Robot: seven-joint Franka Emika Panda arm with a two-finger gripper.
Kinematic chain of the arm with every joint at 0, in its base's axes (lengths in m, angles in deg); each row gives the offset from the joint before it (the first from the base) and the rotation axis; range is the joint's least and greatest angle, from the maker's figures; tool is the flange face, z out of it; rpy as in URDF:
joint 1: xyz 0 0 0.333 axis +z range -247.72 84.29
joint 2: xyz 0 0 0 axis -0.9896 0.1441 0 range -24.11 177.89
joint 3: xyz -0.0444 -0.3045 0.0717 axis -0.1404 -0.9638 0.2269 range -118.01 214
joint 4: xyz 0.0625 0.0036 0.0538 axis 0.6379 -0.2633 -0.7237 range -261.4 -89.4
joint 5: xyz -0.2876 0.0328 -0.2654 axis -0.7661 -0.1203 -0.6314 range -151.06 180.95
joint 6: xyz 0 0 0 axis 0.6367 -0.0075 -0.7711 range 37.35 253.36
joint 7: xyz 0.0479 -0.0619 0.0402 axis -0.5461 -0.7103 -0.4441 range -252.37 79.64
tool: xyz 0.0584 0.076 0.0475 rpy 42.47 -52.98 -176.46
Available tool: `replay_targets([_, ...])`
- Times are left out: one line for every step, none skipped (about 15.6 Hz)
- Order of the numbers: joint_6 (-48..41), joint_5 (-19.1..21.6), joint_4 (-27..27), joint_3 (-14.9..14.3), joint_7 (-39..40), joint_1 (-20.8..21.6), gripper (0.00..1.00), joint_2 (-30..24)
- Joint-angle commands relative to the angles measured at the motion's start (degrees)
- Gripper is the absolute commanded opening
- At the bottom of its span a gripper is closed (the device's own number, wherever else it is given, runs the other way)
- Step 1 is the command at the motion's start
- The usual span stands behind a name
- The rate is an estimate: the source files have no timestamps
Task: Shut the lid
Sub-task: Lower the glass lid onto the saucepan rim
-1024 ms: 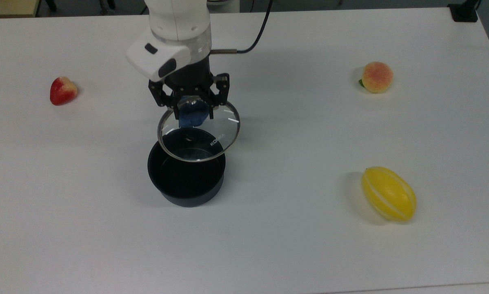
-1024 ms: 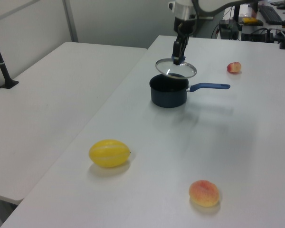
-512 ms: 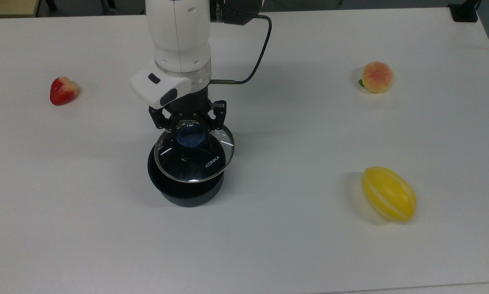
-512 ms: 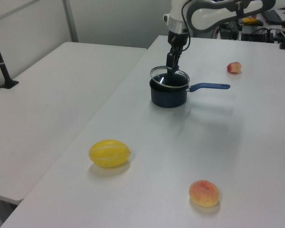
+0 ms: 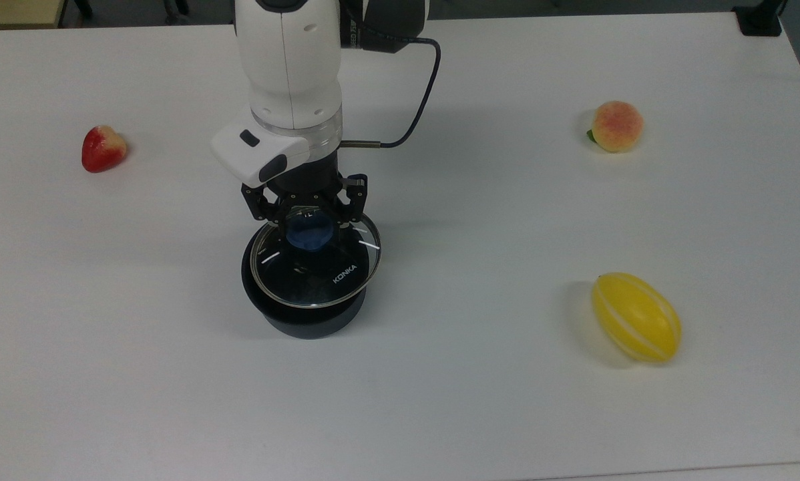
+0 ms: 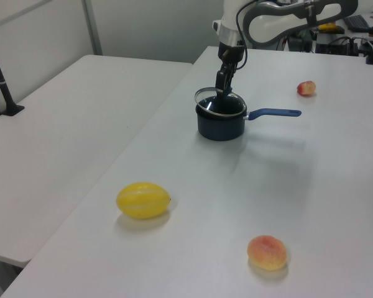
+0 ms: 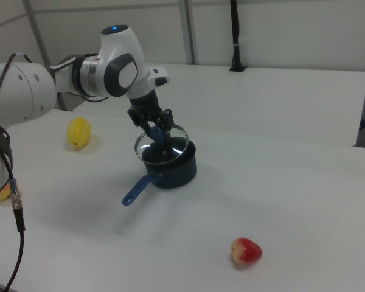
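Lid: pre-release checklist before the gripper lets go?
1. Gripper clamped on the lid's blue knob: ok.
2. Lid over the saucepan mouth: ok.
3. Lid level: not ok, tilted in the right view.
4. Lid rim seated all round: not ok.
5. Saucepan upright, blue handle free: ok.
6. Strawberry, peach and yellow melon lie far from the pan: ok.

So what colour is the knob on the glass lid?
Blue. The knob sits at the centre of the lid, clearest in the top view.
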Motion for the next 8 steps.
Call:
replay_targets([2.06,-1.7,1.11,-0.3,-1.39,0.29,0.0,1.57])
replay_targets([2.06,-1.87,1.11,-0.3,-1.39,0.03,0.0,2.01])
replay_targets([2.06,-1.96,1.28,-0.39,-1.39,0.03,0.0,2.19])
replay_targets([2.06,-1.96,1.2,-0.39,-1.39,0.03,0.0,2.19])
replay_targets([2.06,-1.96,1.2,-0.48,-1.39,0.03,0.0,2.19])
replay_targets([2.06,-2.05,1.2,-0.48,-1.39,0.03,0.0,2.27])
replay_targets([2.06,-2.05,1.11,-0.48,-1.39,0.03,0.0,2.28])
replay_targets([1.98,-2.05,1.11,-0.48,-1.39,0.11,0.0,2.28])
